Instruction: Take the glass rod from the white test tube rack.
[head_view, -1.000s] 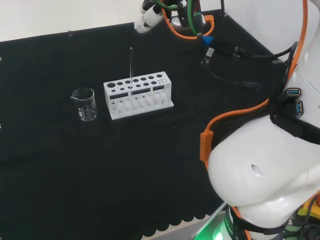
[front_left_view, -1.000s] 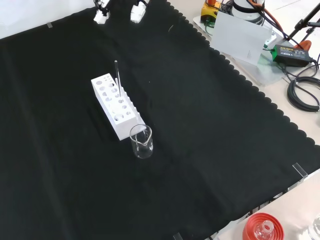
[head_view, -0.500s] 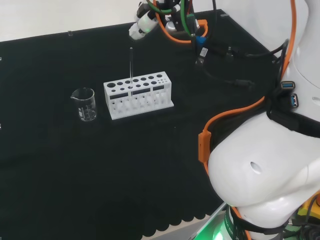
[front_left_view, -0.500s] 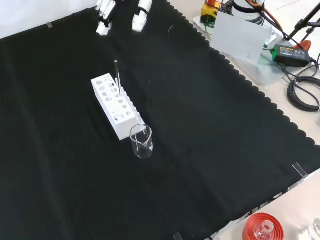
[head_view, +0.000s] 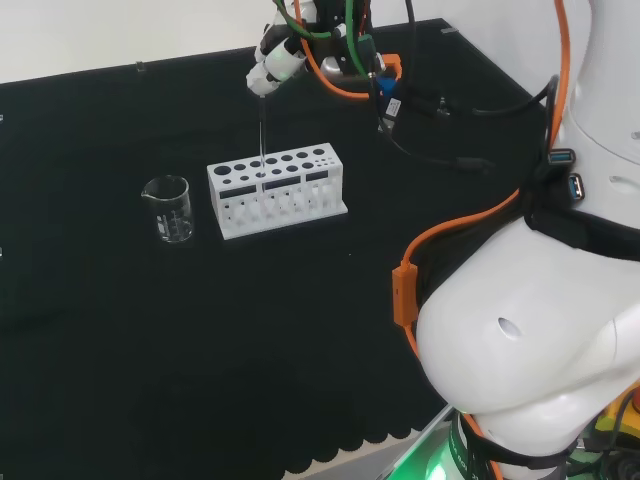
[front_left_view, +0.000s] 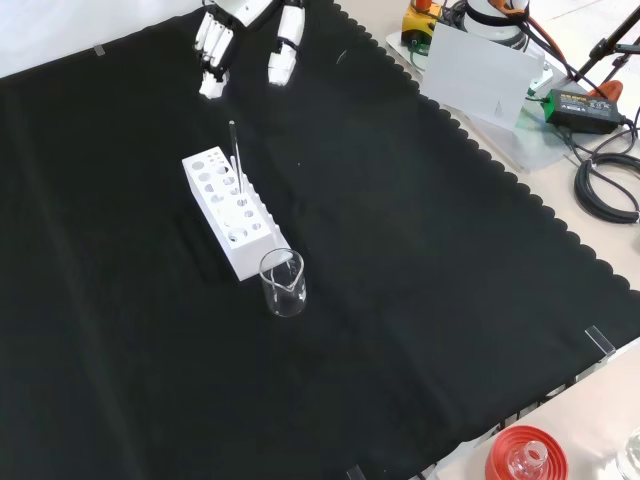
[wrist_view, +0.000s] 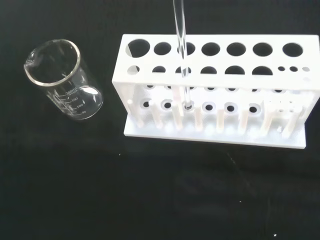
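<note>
The glass rod (wrist_view: 181, 55) is a thin, clear, straight stick. It stands in the white test tube rack (head_view: 277, 190), seated in a hole of the row on the hand's side, about the third hole from the beaker end as the wrist view shows it. Its lower end rests at the rack's base plate, and its upper part rises well above the rack's top plate.

The rack is a white block with two rows of large round holes and a cluster of small holes at one end. It stands on the black cloth of the desk (front_left_view: 400, 260). A clear glass beaker (front_left_view: 283, 283) with printed graduations stands just beside the rack's end, upright and apart from it.

The hand (front_left_view: 245, 35) hangs above the cloth beyond the rack, at the top of the front view. Its fingers (front_left_view: 212, 52) point downward, straight and spread, with a gap between the finger group and the thumb. The hand holds nothing and does not touch the rod. In the head view, a white fingertip (head_view: 265, 72) sits just above the rod's upper end, with a small gap between them.

The rod's long axis is near vertical. In the front view it leans slightly, its top tilted toward the far edge of the cloth.
</note>
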